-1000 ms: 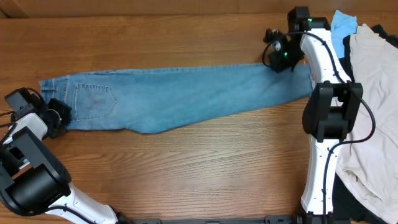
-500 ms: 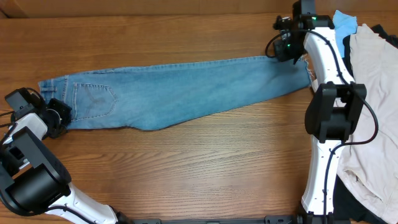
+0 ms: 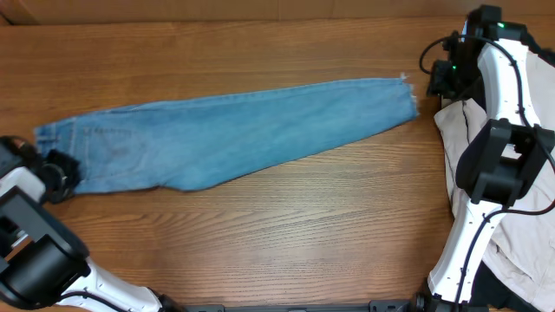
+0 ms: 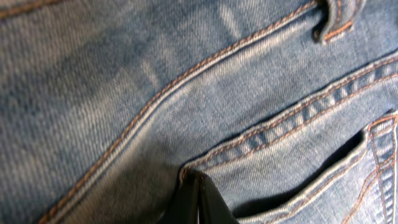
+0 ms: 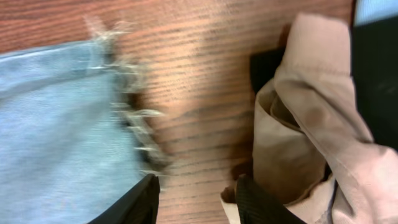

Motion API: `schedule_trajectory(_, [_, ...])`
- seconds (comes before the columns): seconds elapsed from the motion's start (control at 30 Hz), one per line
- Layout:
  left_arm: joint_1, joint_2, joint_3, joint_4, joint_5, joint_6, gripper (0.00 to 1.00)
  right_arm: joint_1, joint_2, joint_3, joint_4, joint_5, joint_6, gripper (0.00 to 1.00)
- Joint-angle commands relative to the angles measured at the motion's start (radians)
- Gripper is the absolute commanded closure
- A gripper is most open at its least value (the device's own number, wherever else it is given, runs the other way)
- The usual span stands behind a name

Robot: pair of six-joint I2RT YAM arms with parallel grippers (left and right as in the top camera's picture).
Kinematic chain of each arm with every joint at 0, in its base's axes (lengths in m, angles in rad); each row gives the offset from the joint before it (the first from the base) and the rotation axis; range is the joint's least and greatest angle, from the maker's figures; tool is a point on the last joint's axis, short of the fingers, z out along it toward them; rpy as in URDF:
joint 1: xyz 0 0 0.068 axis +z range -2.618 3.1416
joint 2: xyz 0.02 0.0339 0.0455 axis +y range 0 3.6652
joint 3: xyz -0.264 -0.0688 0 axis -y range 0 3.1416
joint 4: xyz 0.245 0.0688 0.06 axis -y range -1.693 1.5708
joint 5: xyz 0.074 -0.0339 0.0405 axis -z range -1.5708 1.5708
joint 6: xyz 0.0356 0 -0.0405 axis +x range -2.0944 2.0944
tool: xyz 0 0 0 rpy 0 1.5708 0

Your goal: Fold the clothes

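Note:
The light-blue jeans (image 3: 234,130) lie stretched across the table, waist at the left and frayed hem (image 3: 408,91) at the right. My left gripper (image 3: 59,169) is at the waist end. In its wrist view the gripper (image 4: 198,199) is shut on a stitched denim seam (image 4: 249,134) beside a pocket. My right gripper (image 3: 436,84) hangs just right of the hem. In the right wrist view its gripper (image 5: 199,199) is open over bare wood, with the hem (image 5: 124,112) to the left and nothing between the fingers.
Beige garments (image 3: 525,251) are heaped along the right edge, and a fold of them (image 5: 311,124) lies close to my right finger. A black piece (image 5: 373,81) and a strip of bright blue cloth (image 5: 376,9) sit beyond it.
My right gripper opened, let go of the leg hem and moved right. The jeans slid left with my left gripper, and the leg now lies flat.

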Motion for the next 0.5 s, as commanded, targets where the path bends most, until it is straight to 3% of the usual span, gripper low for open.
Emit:
schedule_trajectory(0.0, [0.072,-0.005,0.08,-0.065,0.025,0.063,0.91,0.003,-0.044,-0.05,-0.004,-0.151,-0.082,0.53])
schedule_trajectory(0.1, [0.069,-0.005,0.114,-0.099,0.072,0.069,0.81,0.01,-0.044,-0.104,0.002,-0.213,-0.119,0.5])
schedule_trajectory(0.17, [0.057,-0.006,0.118,-0.099,0.121,0.068,0.54,0.018,-0.044,-0.148,0.025,-0.252,-0.119,0.46])
schedule_trajectory(0.23, [0.039,-0.011,0.118,-0.1,0.143,0.068,0.42,0.032,-0.044,-0.232,0.097,-0.311,-0.118,0.44])
schedule_trajectory(0.4, [0.019,-0.012,0.118,-0.14,0.143,0.069,0.4,0.063,-0.043,-0.351,0.218,-0.41,-0.11,0.43])
schedule_trajectory(0.43, [0.014,-0.012,0.118,-0.146,0.143,0.069,0.41,0.074,-0.043,-0.372,0.242,-0.415,-0.109,0.48])
schedule_trajectory(0.47, [0.009,-0.012,0.118,-0.156,0.143,0.069,0.41,0.083,-0.042,-0.38,0.253,-0.415,-0.109,0.67])
